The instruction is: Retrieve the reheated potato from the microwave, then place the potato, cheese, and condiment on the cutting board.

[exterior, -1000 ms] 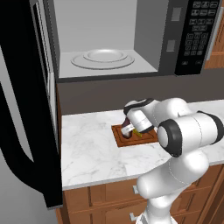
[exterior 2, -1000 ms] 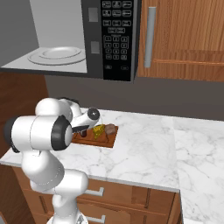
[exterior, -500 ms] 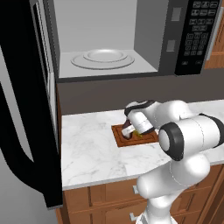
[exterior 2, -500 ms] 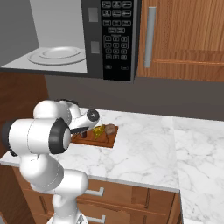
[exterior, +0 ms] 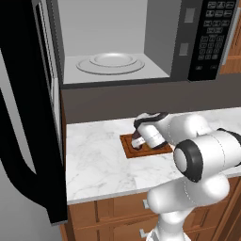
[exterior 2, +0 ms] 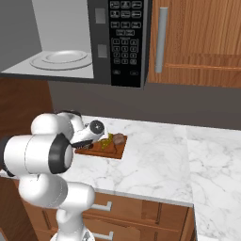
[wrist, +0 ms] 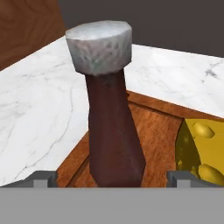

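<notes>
3 items on cutting board: condiment, cheese, potato.

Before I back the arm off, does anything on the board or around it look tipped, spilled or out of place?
Nothing stands out. The bottle stands upright on the cutting board between the open gripper tips, with the cheese beside it and the potato at the board's far end. The microwave door hangs open.
</notes>
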